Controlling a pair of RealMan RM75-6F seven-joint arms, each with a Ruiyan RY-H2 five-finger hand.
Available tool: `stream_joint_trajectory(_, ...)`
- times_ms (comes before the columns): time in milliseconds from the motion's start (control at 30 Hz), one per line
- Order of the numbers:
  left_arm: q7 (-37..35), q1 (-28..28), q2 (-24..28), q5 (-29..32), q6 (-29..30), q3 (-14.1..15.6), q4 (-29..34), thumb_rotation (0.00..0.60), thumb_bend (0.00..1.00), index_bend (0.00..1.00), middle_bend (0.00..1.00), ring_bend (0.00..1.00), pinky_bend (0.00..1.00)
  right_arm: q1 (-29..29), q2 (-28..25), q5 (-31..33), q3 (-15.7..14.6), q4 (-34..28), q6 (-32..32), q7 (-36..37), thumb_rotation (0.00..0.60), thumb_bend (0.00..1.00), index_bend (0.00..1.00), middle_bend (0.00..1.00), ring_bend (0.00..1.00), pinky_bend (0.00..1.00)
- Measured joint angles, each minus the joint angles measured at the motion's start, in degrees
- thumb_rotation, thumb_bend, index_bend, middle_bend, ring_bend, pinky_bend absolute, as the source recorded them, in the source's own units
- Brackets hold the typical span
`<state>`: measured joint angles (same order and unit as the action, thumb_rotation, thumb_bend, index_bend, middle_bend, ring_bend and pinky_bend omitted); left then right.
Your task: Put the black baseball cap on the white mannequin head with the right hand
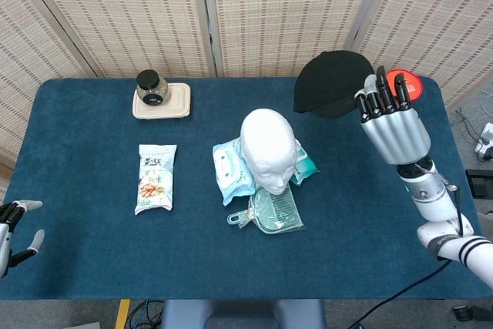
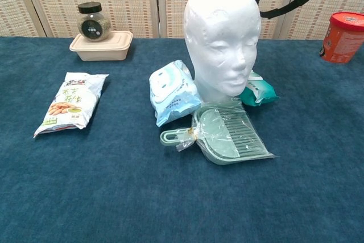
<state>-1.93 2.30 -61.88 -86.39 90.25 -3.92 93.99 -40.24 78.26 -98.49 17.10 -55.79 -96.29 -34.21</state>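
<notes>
Up at upper right, the right hand [image 1: 393, 125] grips the cap [image 1: 331, 82] above the head [image 1: 268, 148]; left hand [image 1: 11, 225] lies open, lower left.

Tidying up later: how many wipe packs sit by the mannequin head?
2: a light blue wipe pack leaning at its left, a teal wipe pack partly hidden behind its right.

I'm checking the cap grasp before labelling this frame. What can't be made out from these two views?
- How the right hand grips the black cap: head view shows only the hand's back; chest view cuts the cap off at its top edge.
- Left hand: cropped at the head view's left edge.
- Jar label: too small in both views.
</notes>
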Motion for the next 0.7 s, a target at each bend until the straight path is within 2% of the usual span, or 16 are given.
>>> stream_joint_trajectory(433, 0.14, 0.00, -0.04, -1.06, -0.05, 0.64, 0.36, 0.600, 0.33, 0.30, 0.32, 0.26, 0.51, -7.59, 9.22, 1.06, 0.86, 11.52, 3.00, 2.25, 0.600, 0.49, 0.80, 0.43, 0.28, 0.37)
stream_joint_trajectory(700, -0.40, -0.24, 0.29, -1.52, 0.60, 0.72, 0.86, 0.600, 0.33, 0.30, 0.32, 0.26, 0.51, -13.23, 15.82, 2.09, 1.32, 19.12, 3.84, 3.78, 0.600, 0.49, 0.80, 0.43, 0.28, 0.30)
